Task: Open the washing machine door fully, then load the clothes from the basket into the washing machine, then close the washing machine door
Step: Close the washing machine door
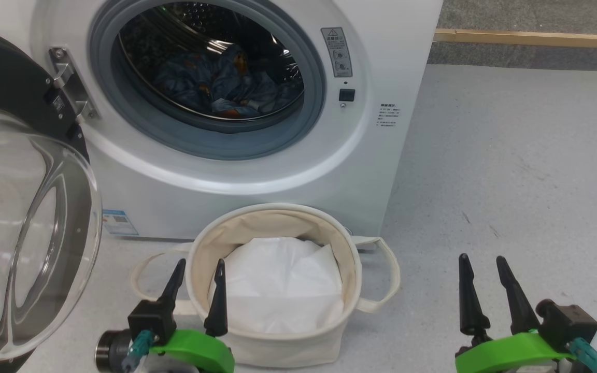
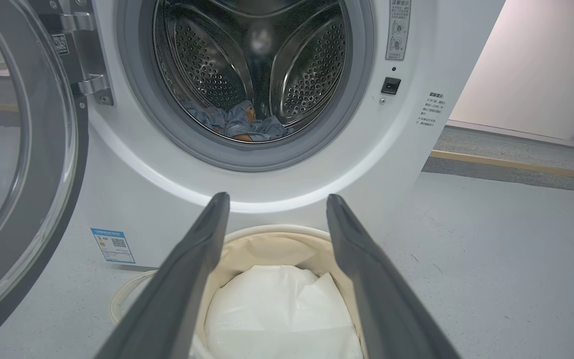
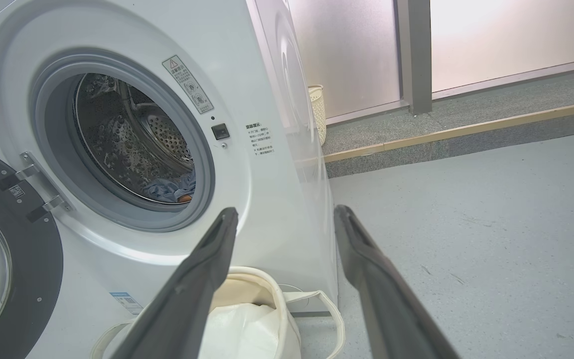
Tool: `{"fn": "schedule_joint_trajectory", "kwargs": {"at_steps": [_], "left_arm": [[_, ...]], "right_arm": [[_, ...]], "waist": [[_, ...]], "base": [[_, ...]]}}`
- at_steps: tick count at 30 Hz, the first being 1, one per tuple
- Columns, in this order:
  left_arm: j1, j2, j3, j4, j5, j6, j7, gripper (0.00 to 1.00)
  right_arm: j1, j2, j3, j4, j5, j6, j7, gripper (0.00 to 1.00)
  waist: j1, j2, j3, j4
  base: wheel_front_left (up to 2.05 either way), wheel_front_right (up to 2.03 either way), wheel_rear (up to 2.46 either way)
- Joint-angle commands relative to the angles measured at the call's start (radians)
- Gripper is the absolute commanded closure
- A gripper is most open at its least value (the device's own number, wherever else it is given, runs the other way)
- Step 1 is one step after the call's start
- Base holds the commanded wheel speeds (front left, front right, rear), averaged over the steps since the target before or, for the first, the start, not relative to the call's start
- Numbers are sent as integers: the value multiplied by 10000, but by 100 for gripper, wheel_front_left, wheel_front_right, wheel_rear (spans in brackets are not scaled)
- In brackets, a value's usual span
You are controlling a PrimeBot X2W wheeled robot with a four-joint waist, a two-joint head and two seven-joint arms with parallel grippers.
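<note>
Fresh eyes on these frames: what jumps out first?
The washing machine door hangs wide open at the left. Blue clothes lie in the steel drum, while the basket on the floor in front holds just a white sheet. Both are open: the left pincer at the basket's near rim, the right pincer over the floor.

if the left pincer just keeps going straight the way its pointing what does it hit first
Probably the washing machine's white front just below the drum opening, after clearing the basket's far rim; depth is unclear, so the left pincer might clip that rim first.
</note>
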Motion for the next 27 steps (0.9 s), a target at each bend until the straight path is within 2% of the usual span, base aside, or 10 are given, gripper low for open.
{"fn": "schedule_joint_trajectory", "kwargs": {"at_steps": [1, 15, 21, 27], "left_arm": [[-265, 143, 283, -255, -82, 53, -47, 0], [-282, 143, 335, -187, -177, 177, -47, 0], [-261, 143, 290, -183, -98, 210, -47, 0], [-258, 143, 296, -189, -70, 252, -47, 0]], "right_arm": [[-198, -39, 223, -264, 44, 0, -49, 0], [-178, -39, 247, -217, 57, 0, -49, 0], [-175, -39, 262, -207, 57, 0, -49, 0], [-160, -39, 267, -205, 59, 0, -49, 0]], "waist": [[1, -1, 2, 0], [1, -1, 13, -11], [1, -1, 11, -19], [1, -1, 7, -24]], "base": [[0, 0, 0], [-19, 14, 5], [-140, 98, 43], [-216, 173, 42]]}}
